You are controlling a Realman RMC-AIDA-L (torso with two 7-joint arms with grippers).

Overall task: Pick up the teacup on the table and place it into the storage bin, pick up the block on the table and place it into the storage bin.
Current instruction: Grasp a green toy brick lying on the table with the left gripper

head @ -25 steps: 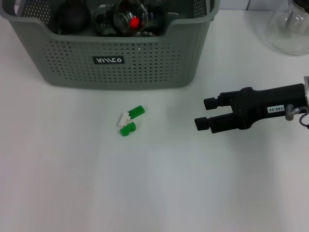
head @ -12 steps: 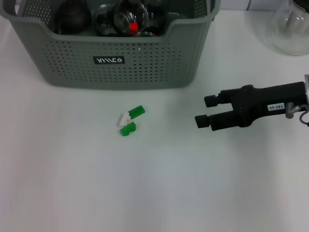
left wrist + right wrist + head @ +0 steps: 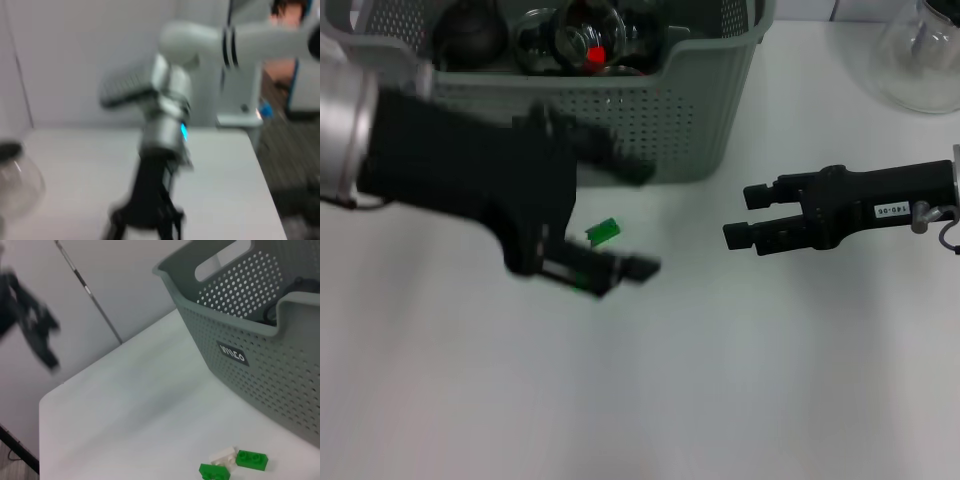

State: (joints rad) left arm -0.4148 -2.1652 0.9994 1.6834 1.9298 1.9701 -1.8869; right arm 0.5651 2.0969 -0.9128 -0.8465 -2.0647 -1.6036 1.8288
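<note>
Now left gripper (image 3: 620,215) hangs over the block (image 3: 232,463), jaws spread, presumably to straddle it. Block sits on the table (image 3: 740,380) just in front of the bin (image 3: 710,130). Right gripper (image 3: 742,215) nearby, open and empty. Glass flask (image 3: 920,60) well clear; nothing blocks.

White table (image 3: 740,380) is carrying the grey-green storage bin (image 3: 650,120) at upper left, the green-and-white block (image 3: 232,463) lying centre, glass vessel (image 3: 920,60) sitting upper right.
</note>
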